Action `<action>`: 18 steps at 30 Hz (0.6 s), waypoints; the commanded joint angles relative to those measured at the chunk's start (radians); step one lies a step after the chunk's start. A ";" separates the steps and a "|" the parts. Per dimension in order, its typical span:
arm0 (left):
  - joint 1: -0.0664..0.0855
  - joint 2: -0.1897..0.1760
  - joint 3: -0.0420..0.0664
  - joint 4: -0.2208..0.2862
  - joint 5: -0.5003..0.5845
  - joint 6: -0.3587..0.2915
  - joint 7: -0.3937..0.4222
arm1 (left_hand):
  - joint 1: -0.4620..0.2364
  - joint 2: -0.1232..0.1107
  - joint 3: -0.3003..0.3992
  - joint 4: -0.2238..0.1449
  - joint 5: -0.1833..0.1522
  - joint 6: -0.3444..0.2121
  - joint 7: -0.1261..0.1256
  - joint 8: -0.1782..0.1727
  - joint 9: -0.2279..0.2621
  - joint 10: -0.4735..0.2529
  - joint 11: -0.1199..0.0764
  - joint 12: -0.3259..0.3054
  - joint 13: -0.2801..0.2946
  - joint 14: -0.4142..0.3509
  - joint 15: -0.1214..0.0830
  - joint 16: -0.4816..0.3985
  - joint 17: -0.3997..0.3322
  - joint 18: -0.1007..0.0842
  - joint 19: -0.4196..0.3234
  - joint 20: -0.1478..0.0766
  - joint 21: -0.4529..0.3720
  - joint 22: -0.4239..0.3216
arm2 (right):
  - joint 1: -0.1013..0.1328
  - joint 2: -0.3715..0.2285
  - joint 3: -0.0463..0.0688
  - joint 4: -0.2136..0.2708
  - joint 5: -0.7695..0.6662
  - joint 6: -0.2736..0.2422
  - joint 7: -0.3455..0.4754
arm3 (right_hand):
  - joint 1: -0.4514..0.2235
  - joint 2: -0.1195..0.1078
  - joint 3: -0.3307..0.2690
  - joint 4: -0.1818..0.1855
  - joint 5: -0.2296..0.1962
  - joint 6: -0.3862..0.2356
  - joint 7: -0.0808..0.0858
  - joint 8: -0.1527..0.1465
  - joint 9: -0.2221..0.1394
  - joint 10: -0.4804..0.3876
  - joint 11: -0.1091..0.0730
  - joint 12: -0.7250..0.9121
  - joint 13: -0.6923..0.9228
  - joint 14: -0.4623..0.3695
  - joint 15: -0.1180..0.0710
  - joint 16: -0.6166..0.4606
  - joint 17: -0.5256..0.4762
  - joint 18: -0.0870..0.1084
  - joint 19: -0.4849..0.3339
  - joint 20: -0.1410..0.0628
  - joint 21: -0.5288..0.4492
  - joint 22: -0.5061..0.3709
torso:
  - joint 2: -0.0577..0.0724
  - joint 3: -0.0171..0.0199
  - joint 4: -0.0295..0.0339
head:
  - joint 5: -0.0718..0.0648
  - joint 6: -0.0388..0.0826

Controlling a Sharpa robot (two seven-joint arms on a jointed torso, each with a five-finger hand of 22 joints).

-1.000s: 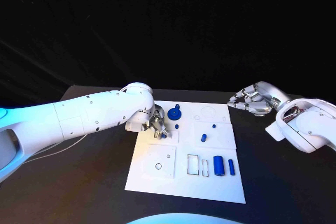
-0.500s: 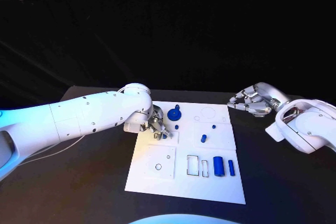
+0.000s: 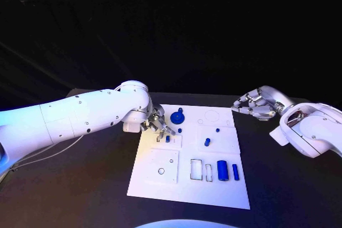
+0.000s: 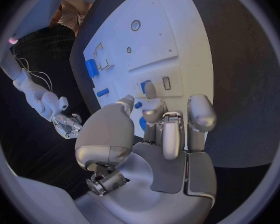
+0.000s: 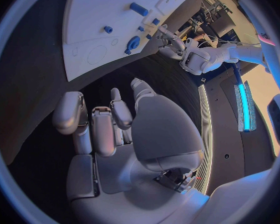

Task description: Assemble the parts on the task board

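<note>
Now the left hand (image 3: 156,125) hovers over the upper left part of the white task board (image 3: 171,188), fingers pointing down at a small blue peg (image 3: 167,138) that stands in a square outline there. From the left wrist view the fingers (image 4: 151,92) are partly curled and close to the peg (image 4: 144,86), but I cannot tell whether they grip it. Just beyond the hand a round blue gear-like part (image 3: 178,117) sits on the board, with a small blue stud (image 3: 180,130) beside it. Further right lie a short blue peg (image 3: 206,141) and a tiny blue piece (image 3: 216,128). Near the board's lower right, a thick blue cylinder (image 3: 222,169) and a thin blue bar (image 3: 235,170) lie side by side, next to rectangular slots. The right hand (image 3: 255,105) rests off the board's upper right corner over the black table (image 3: 85,188), fingers loosely curled, holding nothing.
</note>
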 commanded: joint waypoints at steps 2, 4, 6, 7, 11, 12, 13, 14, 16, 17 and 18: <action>0.027 -0.019 0.005 0.015 0.011 -0.057 0.012 | 0.113 0.013 0.035 -0.024 0.004 -0.065 0.026 -0.039 -0.014 -0.076 0.022 -0.088 -0.096 0.103 0.024 0.003 0.257 0.009 -0.057 0.013 -0.051 -0.090 | -0.003 0.000 0.000 -0.003 -0.009 0.000 0.008 | 0.001 -0.006 -0.003 -0.002 0.003 -0.008 0.001 0.006 0.001 0.005 -0.003 0.002 -0.002 0.040 -0.009 -0.004 -0.001 0.007 0.003 -0.004 -0.006 -0.001 | -0.001 -0.0007 0.0000 | -0.001 0.007; 0.039 -0.030 0.006 0.019 -0.007 -0.067 0.017 | 0.162 0.013 0.063 -0.030 0.003 -0.089 0.039 -0.061 -0.030 -0.107 0.034 -0.119 -0.133 0.099 0.034 -0.003 0.248 0.017 -0.083 0.023 -0.078 -0.134 | -0.004 0.000 0.000 -0.005 -0.009 -0.002 0.010 | 0.003 -0.007 -0.003 -0.004 0.002 -0.009 0.001 0.006 0.002 0.002 -0.002 -0.001 -0.005 0.039 -0.009 -0.007 -0.005 0.007 0.002 -0.004 -0.009 -0.003 | 0.000 -0.0009 0.0004 | -0.003 0.010; 0.052 -0.039 0.007 0.016 -0.022 -0.088 0.021 | 0.194 0.000 0.086 -0.017 0.004 -0.124 0.060 -0.103 -0.064 -0.171 0.051 -0.196 -0.219 0.092 0.049 -0.012 0.233 0.028 -0.122 0.035 -0.120 -0.200 | -0.006 0.000 0.000 -0.007 -0.009 -0.005 0.012 | 0.005 -0.006 -0.002 -0.005 0.002 -0.009 0.001 0.007 0.002 -0.001 -0.002 -0.005 -0.009 0.038 -0.009 -0.010 -0.009 0.008 0.001 -0.004 -0.011 -0.004 | 0.000 -0.0016 0.0002 | -0.004 0.014; 0.054 -0.040 0.007 0.014 -0.025 -0.098 0.023 | 0.197 -0.003 0.090 -0.010 0.004 -0.132 0.067 -0.115 -0.076 -0.192 0.057 -0.224 -0.249 0.091 0.054 -0.014 0.229 0.029 -0.125 0.038 -0.126 -0.207 | -0.007 0.000 0.000 -0.007 -0.009 -0.006 0.012 | 0.006 -0.006 -0.002 -0.005 0.002 -0.009 0.001 0.007 0.002 -0.001 -0.002 -0.005 -0.010 0.038 -0.009 -0.010 -0.010 0.008 0.001 -0.004 -0.011 -0.004 | 0.000 -0.0009 0.0000 | -0.004 0.014; 0.064 -0.044 0.008 0.000 -0.037 -0.212 0.046 | 0.203 -0.040 0.092 0.004 0.002 -0.146 0.089 -0.152 -0.121 -0.254 0.078 -0.304 -0.332 0.097 0.072 -0.004 0.244 0.028 -0.115 0.055 -0.128 -0.202 | -0.010 0.002 0.000 -0.010 -0.009 -0.009 0.016 | 0.007 -0.006 -0.001 -0.005 0.002 -0.009 0.001 0.007 0.002 -0.007 -0.002 -0.012 -0.017 0.037 -0.009 -0.014 -0.015 0.009 -0.001 -0.004 -0.017 -0.008 | 0.001 -0.0014 -0.0001 | -0.007 0.018; 0.065 -0.044 0.008 -0.003 -0.039 -0.240 0.051 | 0.196 -0.051 0.086 0.005 0.003 -0.143 0.089 -0.154 -0.127 -0.251 0.079 -0.306 -0.336 0.101 0.073 0.000 0.252 0.025 -0.103 0.057 -0.119 -0.186 | -0.011 0.003 0.000 -0.010 -0.009 -0.010 0.017 | 0.007 -0.006 -0.001 -0.005 0.002 -0.009 0.001 0.007 0.002 -0.007 -0.002 -0.012 -0.017 0.037 -0.009 -0.014 -0.015 0.009 -0.001 -0.004 -0.017 -0.008 | 0.001 -0.0020 0.0000 | -0.006 0.019; 0.066 -0.045 0.008 -0.005 -0.040 -0.254 0.054 | 0.181 -0.060 0.074 0.005 0.002 -0.139 0.089 -0.156 -0.133 -0.247 0.080 -0.306 -0.340 0.103 0.073 0.004 0.258 0.023 -0.093 0.058 -0.112 -0.174 | -0.012 0.003 0.000 -0.010 -0.009 -0.011 0.017 | 0.007 -0.006 -0.001 -0.005 0.002 -0.009 0.001 0.007 0.002 -0.007 -0.002 -0.012 -0.017 0.037 -0.009 -0.014 -0.015 0.009 -0.001 -0.004 -0.017 -0.008 | 0.002 -0.0012 0.0000 | -0.005 0.019; 0.067 -0.044 0.008 -0.009 -0.042 -0.272 0.057 | 0.169 -0.068 0.064 0.005 0.002 -0.137 0.090 -0.158 -0.139 -0.244 0.080 -0.307 -0.344 0.105 0.074 0.006 0.262 0.022 -0.086 0.059 -0.107 -0.166 | -0.012 0.003 0.000 -0.010 -0.009 -0.012 0.018 | 0.007 -0.006 -0.001 -0.005 0.002 -0.010 0.002 0.007 0.002 -0.008 -0.002 -0.013 -0.018 0.037 -0.009 -0.014 -0.016 0.009 -0.002 -0.004 -0.018 -0.009 | 0.002 -0.0016 0.0006 | -0.005 0.019; 0.068 -0.042 0.008 -0.019 -0.049 -0.288 0.062 | 0.162 -0.073 0.054 0.005 0.003 -0.140 0.092 -0.166 -0.151 -0.240 0.081 -0.308 -0.350 0.105 0.075 0.007 0.263 0.022 -0.081 0.060 -0.104 -0.162 | -0.013 0.002 0.000 -0.010 -0.009 -0.014 0.017 | 0.007 -0.006 -0.001 -0.005 0.002 -0.010 0.002 0.007 0.002 -0.009 -0.002 -0.014 -0.020 0.036 -0.009 -0.015 -0.017 0.009 -0.002 -0.004 -0.019 -0.009 | 0.002 -0.0002 0.0016 | -0.005 0.020; 0.068 -0.040 0.008 -0.024 -0.054 -0.288 0.062 | 0.160 -0.073 0.051 0.005 0.003 -0.141 0.093 -0.169 -0.155 -0.239 0.081 -0.308 -0.351 0.105 0.075 0.007 0.263 0.021 -0.079 0.061 -0.103 -0.159 | -0.014 0.001 0.000 -0.010 -0.009 -0.015 0.017 | 0.007 -0.006 -0.001 -0.005 0.002 -0.010 0.002 0.007 0.002 -0.009 -0.002 -0.015 -0.020 0.036 -0.009 -0.015 -0.017 0.009 -0.002 -0.004 -0.019 -0.009 | 0.002 0.0002 0.0019 | -0.005 0.020; 0.068 -0.038 0.008 -0.029 -0.060 -0.282 0.062 | 0.160 -0.073 0.051 0.005 0.003 -0.141 0.093 -0.170 -0.157 -0.238 0.082 -0.307 -0.352 0.105 0.075 0.007 0.263 0.020 -0.077 0.061 -0.101 -0.155 | -0.014 0.000 0.000 -0.009 -0.010 -0.017 0.016 | 0.007 -0.006 -0.001 -0.005 0.002 -0.010 0.002 0.007 0.002 -0.009 -0.002 -0.015 -0.020 0.036 -0.009 -0.015 -0.017 0.009 -0.002 -0.004 -0.019 -0.009 | 0.002 0.0003 0.0026 | -0.004 0.021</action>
